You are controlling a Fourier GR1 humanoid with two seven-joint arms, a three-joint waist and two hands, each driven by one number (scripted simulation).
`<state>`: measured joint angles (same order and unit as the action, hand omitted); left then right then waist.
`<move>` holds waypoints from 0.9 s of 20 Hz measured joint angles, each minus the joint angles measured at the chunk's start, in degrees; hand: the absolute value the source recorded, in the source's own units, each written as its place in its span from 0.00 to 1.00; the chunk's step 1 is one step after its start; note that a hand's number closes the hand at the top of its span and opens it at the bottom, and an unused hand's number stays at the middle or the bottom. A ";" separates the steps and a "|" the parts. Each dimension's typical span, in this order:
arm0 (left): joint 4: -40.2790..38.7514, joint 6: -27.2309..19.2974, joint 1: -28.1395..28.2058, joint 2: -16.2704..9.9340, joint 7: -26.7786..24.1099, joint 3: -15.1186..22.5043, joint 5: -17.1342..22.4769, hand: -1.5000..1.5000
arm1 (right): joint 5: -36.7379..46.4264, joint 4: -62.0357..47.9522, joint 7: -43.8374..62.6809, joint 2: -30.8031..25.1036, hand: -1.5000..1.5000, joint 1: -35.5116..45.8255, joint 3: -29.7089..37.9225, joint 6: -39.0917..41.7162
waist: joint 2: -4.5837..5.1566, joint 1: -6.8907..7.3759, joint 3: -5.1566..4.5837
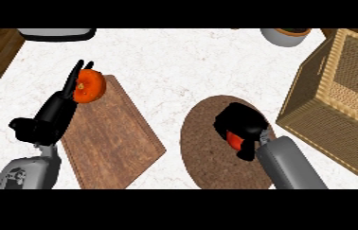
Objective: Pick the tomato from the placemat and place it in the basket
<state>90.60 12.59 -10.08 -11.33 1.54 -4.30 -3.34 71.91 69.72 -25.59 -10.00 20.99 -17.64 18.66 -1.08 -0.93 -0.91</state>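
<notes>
Now your right robot hand (241, 125) is down on the round brown placemat (210, 163), fingers curled over the tomato (235, 139), which shows only as a red sliver beneath the black palm. So the tomato sits on the placemat, wrapped by that hand, and the basket (328, 101) stands just to the right of the placemat, its wicker wall tall on that side.

You want this grasp settled before anything else: I judge the tomato is round and will roll out if the fingers sit only on top, so check that the thumb has come under its flank. Lift straight up off the placemat first, high enough to pass the basket's near rim, then carry right. Don't drag sideways low; the wicker wall is close and the forearm could catch it.

Over to the left of the placemat, your left robot hand (49, 118) rests with fingers straight, touching an orange-red fruit (89, 86) at the far corner of the wooden cutting board (111, 139). Leave it alone; it isn't your target. A grey-white plant pot sits beyond the placemat, near the basket's far corner.
</notes>
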 measured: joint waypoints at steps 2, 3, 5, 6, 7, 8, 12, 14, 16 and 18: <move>0.04 -0.29 0.75 -0.28 -0.02 -0.66 0.02 0.50 | -0.26 1.08 7.54 1.45 1.00 -2.48 4.33 -0.74 | -0.35 -1.41 0.00; 0.05 -0.54 1.02 -0.40 -0.02 -1.06 0.02 0.50 | -0.58 1.61 11.45 2.29 1.00 -3.71 6.81 -1.41 | -0.53 -2.29 0.07; 0.19 -0.91 1.77 -0.35 -0.13 -1.32 -0.11 0.50 | -0.63 3.63 19.13 4.62 1.00 -6.31 10.53 -3.36 | -0.77 -3.23 0.15; 0.29 -0.95 1.82 -0.30 0.07 -1.40 0.02 0.50 | -0.48 5.14 22.87 5.75 1.00 -7.76 11.39 -4.33 | -0.83 -3.36 0.17; 0.57 -0.95 2.04 -0.38 -0.03 -1.45 0.00 0.50 | -0.69 6.88 26.43 6.59 1.00 -9.32 11.89 -5.40 | -0.80 -3.18 0.21; 0.86 -0.67 2.37 -0.51 -0.07 -1.38 0.07 0.50 | -1.00 8.84 29.89 7.24 1.00 -10.96 11.94 -6.38 | -0.72 -2.91 0.27; 1.57 -0.19 2.28 -0.46 0.38 -0.98 0.33 0.50 | -7.03 17.26 41.99 8.81 1.00 -17.43 7.72 -11.76 | -0.15 -1.72 0.62; 1.33 -0.28 1.90 -0.04 0.64 -0.57 0.23 0.50 | -11.03 22.41 46.37 9.26 1.00 -19.45 5.10 -14.75 | 0.10 -1.41 0.75; 1.50 -0.17 2.20 0.14 0.52 -0.36 0.27 0.50 | -14.34 28.02 50.10 9.54 1.00 -20.42 2.40 -18.30 | 0.18 -1.04 0.83; 0.96 -0.18 1.85 0.14 0.20 -0.42 0.18 0.50 | -16.20 34.14 53.07 9.72 1.00 -21.05 -0.43 -21.93 | 0.25 -1.02 0.85</move>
<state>91.56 12.42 -8.23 -11.19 1.73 -4.72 -3.16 55.71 103.86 27.47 -0.29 -0.06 -18.07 -3.27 -0.83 -1.96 -0.06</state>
